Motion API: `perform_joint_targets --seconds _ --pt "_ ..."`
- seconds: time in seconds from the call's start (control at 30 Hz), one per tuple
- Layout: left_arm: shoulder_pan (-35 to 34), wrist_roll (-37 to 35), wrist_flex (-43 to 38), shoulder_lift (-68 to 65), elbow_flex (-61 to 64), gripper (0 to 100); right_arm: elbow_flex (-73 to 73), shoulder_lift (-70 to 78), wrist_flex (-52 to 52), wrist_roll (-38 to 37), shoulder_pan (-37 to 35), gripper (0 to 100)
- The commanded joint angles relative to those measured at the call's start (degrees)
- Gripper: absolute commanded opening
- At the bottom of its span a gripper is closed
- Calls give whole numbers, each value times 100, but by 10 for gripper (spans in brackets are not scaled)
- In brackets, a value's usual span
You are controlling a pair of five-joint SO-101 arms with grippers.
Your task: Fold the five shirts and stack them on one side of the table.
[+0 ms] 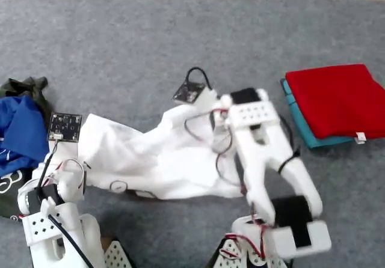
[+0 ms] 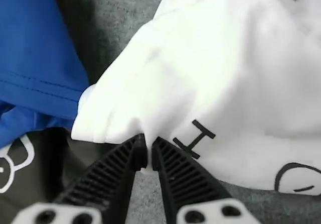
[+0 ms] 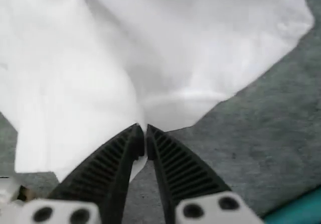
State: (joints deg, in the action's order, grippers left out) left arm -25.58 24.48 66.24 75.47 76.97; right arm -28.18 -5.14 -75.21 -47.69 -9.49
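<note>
Jaws, left and right alike, clamped on crumpled white shirt [image 1: 150, 154] with black print.

Soft, even light falls from above on the grey tabletop [image 1: 150, 45], and only faint shadows lie on it. By my left end effector [image 2: 148, 151], the white shirt [image 2: 235, 53] shines so bright that its folds wash out. By my right end effector [image 3: 144, 141], its folds hold gentle grey shadows.
</note>
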Motion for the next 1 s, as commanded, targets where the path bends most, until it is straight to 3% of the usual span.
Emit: perform_joint_targets --seconds 0.0,0.13,0.33,0.47,0.6,0.73,0.97 --pt "66 -105 -281 53 -75 29 1051 708 44 -273 440 15" --pt "163 -387 -466 53 -66 29 2264 1798 -167 -290 695 21" --pt "611 -396 -448 53 -22 29 3996 2387 -1670 53 721 217" --pt "743 -396 -475 53 75 29 4426 2185 -2620 -176 607 158" --pt "804 -396 -492 53 321 29 3591 1402 -2593 -492 545 29" --pt "778 -396 -484 53 374 29 2114 251 -2391 -1090 290 54" --pt "778 -396 -492 53 374 29 -303 -1007 -1187 -1064 -800 100"
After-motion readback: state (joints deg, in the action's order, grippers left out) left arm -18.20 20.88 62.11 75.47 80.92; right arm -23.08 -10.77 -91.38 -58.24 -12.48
